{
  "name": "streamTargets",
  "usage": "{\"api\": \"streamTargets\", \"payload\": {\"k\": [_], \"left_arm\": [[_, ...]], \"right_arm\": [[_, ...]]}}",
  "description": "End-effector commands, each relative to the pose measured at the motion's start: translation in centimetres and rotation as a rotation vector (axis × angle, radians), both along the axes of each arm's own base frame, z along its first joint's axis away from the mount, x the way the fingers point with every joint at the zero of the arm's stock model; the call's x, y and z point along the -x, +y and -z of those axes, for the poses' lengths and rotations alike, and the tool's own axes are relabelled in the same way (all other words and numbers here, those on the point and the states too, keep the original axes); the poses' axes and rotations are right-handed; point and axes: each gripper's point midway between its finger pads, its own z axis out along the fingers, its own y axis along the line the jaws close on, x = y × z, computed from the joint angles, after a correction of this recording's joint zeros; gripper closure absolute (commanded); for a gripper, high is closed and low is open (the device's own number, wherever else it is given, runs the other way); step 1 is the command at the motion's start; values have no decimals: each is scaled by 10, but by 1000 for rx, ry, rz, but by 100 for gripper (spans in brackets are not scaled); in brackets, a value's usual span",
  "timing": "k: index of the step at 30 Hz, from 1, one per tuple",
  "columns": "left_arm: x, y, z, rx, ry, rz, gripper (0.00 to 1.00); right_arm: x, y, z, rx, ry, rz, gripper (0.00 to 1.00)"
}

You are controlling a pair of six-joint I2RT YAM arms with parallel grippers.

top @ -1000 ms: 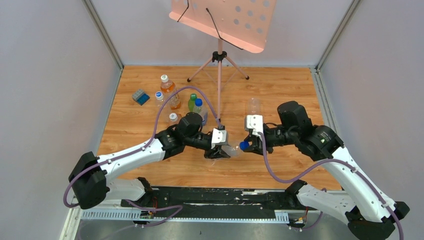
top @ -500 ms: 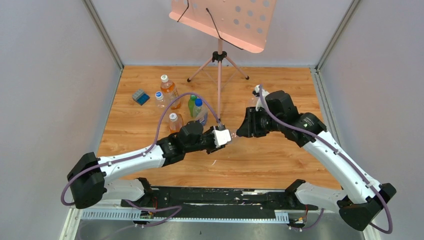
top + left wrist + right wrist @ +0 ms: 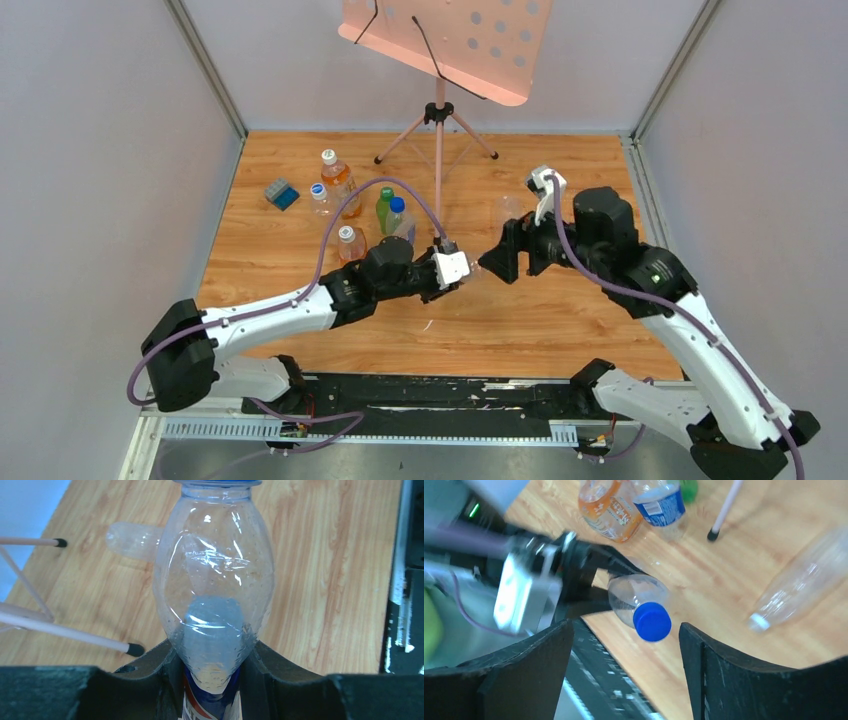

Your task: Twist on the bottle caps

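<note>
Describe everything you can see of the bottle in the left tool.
The bottle is clear plastic, bulging at the shoulder, with droplets inside and no visible liquid. A blue and white label wraps the part by the left tool, whose jaws clamp it from both sides. A blue cap sits on its neck. It is held above the table, roughly level, cap toward the open right tool, which does not touch it.

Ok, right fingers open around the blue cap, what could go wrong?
The blue cap sits on the held bottle, but tightness isn't visible; it may be loose. The left fingers clamp only the bottle's lower part, so it could pivot. The lying bottle nearby could roll if the right fingers clip it.
</note>
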Motion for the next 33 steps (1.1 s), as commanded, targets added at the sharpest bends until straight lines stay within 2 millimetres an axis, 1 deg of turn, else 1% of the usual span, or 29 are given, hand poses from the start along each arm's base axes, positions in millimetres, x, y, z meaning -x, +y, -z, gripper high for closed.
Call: {"api": "streamTargets", "payload": {"k": [1,2,3,4,5,7,11,13,14,20,27,31,33], "left_arm": [[15,-9,-20,71,132,142,95],[23,-10,-23,82,151,191,96],[24,-9,-24,85,159,205,96],[31,-10,-27,93,169,248,96],[33,-8,-29,95,172,265,96],[42,-9,-32,99,180,320,95],[56,-9,-35,94,184,408,94],[59,-9,-38,97,177,432,94],[61,-8,-35,83,187,437,94],[64,-7,-35,73,186,458,93],[64,-7,-40,79,172,464,93],[65,-6,-46,88,164,463,93],[63,-5,-47,90,161,446,93]], "right_arm": [[20,-9,-31,144,-485,-351,22],[24,-12,-25,183,-523,-401,22],[28,-14,-20,220,-558,-454,22],[30,-18,-12,262,-584,-497,22],[32,-20,-7,294,-615,-539,22],[40,-21,1,316,-656,-611,22],[48,-14,1,294,-715,-691,24],[50,-10,2,278,-718,-724,26],[51,-9,2,269,-715,-738,27],[56,-2,1,234,-701,-778,38],[58,1,8,226,-656,-796,49],[59,4,10,212,-629,-801,62],[56,6,8,201,-609,-776,68]]}}
